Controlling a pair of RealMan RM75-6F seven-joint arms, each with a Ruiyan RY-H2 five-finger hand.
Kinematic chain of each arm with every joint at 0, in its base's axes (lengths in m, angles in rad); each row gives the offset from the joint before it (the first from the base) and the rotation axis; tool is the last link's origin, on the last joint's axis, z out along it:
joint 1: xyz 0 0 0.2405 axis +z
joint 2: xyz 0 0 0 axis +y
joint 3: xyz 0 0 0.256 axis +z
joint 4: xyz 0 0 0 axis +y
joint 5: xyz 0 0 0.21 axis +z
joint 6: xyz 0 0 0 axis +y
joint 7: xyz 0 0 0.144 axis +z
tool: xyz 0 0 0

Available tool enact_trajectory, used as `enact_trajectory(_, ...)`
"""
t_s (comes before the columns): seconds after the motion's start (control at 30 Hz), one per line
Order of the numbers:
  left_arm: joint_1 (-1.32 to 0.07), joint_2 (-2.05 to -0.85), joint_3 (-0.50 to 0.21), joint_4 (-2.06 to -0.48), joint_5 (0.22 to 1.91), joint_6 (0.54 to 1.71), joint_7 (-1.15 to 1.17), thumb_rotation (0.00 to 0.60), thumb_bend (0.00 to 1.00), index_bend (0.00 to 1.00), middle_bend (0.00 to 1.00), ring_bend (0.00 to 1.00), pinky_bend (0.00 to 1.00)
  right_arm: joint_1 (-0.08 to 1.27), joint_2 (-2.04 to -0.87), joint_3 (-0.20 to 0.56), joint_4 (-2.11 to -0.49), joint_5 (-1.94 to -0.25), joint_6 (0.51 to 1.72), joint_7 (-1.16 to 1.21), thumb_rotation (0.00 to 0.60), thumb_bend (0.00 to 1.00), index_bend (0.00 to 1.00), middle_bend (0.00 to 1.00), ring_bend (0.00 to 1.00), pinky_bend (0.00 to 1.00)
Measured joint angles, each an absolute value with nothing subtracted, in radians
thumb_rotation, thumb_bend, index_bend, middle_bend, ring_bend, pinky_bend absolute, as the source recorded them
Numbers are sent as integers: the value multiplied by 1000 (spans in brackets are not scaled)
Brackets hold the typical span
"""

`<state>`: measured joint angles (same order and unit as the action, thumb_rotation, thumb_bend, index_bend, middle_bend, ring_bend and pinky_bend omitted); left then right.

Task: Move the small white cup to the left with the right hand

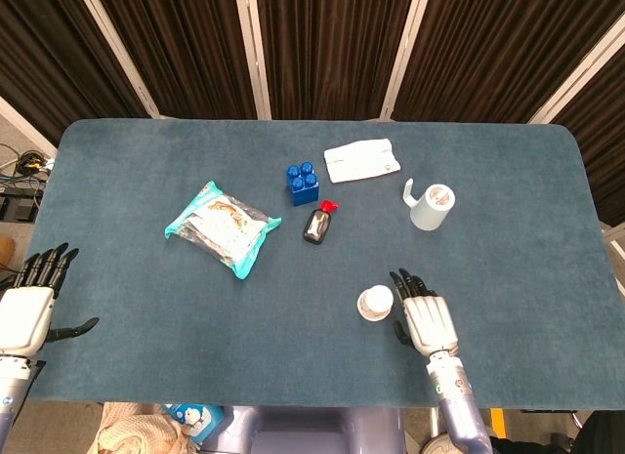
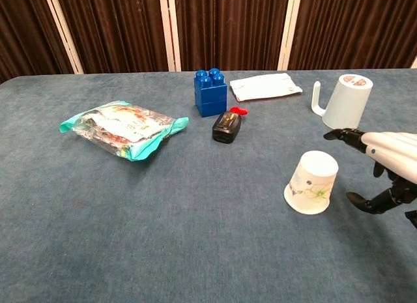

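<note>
The cup (image 2: 311,182) sits upside down on the blue surface (image 1: 127,278), near the front edge and a bit to the right. It is white with little flowers on its side. The right hand (image 2: 384,165) is just beside the cup, to its right, and does not touch it. Its fingers (image 2: 343,135) are spread apart and it holds nothing. The left hand (image 1: 27,304) is far off at the left edge, fingers apart, and holds nothing too. Farther back are a white mug (image 2: 345,101) turned over, a blue block (image 2: 210,92), a small dark bottle (image 2: 226,126) with a red cap, a snack bag (image 2: 122,129) and a white packet (image 2: 266,86)
</note>
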<state>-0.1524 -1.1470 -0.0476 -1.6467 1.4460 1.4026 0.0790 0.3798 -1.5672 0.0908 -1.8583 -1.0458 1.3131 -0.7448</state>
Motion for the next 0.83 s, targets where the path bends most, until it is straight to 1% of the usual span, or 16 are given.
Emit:
enact_trajectory(0.13, -152, -1146, -47, -1648, 1446, 1403, 79, 600, 0, 0, 0, 0, 0, 375, -1523, 84, -1902, -1046, 1332, -764, 600, 423, 0, 7, 60, 271)
enact_trajectory(0.23, -151, -1145, -46, -1649, 1448, 1405, 79, 600, 0, 0, 0, 0, 0, 363, -1467, 73, -1934, -1063, 1351, -766, 600, 423, 0, 2, 48, 258)
enact_trajectory(0.43, -150, -1146, -44, -1649, 1454, 1408, 85, 600, 0, 0, 0, 0, 0, 316, -1314, 41, -1978, -1120, 1401, -723, 600, 423, 0, 0, 19, 210)
enact_trajectory(0.57, -149, -1148, -42, -1645, 1470, 1422, 88, 600, 0, 0, 0, 0, 0, 270, -1195, 15, -1977, -1179, 1432, -615, 600, 423, 0, 0, 0, 139)
enact_trajectory(0.67, -147, -1154, -40, -1634, 1484, 1433, 89, 600, 0, 0, 0, 0, 0, 228, -1129, -5, -1945, -1241, 1469, -510, 600, 413, 0, 0, 0, 80)
enact_trajectory(0.83, -147, -1156, -39, -1629, 1490, 1435, 87, 600, 0, 0, 0, 0, 0, 156, -1074, -20, -1859, -1300, 1540, -337, 600, 399, 0, 0, 0, 52)
